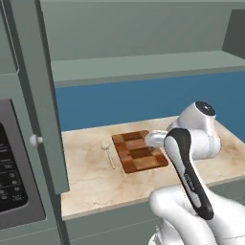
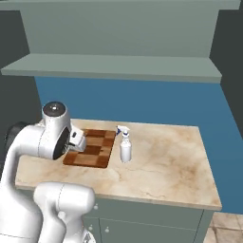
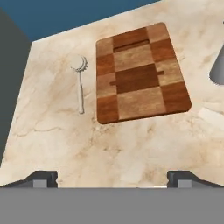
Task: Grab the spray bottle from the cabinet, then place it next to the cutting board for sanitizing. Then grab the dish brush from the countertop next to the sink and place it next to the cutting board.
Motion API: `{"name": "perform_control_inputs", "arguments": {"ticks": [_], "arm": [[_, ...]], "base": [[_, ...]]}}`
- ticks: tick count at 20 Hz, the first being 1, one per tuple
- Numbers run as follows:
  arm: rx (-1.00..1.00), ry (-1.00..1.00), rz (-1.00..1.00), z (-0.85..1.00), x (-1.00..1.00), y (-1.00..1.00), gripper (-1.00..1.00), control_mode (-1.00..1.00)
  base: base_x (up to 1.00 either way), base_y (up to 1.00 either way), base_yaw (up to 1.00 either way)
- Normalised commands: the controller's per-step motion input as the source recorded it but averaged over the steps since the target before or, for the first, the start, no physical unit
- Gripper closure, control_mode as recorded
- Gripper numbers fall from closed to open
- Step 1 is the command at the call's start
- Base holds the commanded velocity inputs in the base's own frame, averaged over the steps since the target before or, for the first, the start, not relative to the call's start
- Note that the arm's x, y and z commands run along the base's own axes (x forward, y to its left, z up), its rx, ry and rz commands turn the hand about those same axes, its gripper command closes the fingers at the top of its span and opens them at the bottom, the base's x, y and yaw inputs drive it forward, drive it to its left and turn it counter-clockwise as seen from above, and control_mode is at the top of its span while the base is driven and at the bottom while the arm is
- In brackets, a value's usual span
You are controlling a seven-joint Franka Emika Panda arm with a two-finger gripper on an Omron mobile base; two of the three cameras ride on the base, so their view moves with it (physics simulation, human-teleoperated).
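The checkered wooden cutting board (image 3: 140, 72) lies flat on the marble counter, also visible as the cutting board (image 1: 139, 151) and the cutting board (image 2: 92, 148). To one side of it, the pale dish brush (image 3: 79, 83) lies on the counter, seen too as the dish brush (image 1: 108, 153). On the board's other side the white spray bottle (image 2: 125, 144) stands upright; its base (image 3: 217, 70) shows at the hand view's right edge. My gripper (image 3: 113, 179) hovers above the counter in front of the board, open, with nothing between its fingertips (image 3: 43, 178).
The grey-green cabinet shelf (image 2: 114, 66) runs above the blue backsplash. An open cabinet door (image 1: 43, 95) with a round knob and a microwave (image 1: 12, 162) stand at the left. The counter's front edge (image 2: 142, 199) is near my base.
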Motion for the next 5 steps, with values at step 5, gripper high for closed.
{"name": "perform_control_inputs", "arguments": {"ticks": [5], "arm": [[0.0,0.0,0.0,1.0,-0.58,-0.28,-1.0,-1.0]], "base": [[0.0,0.0,0.0]]}}
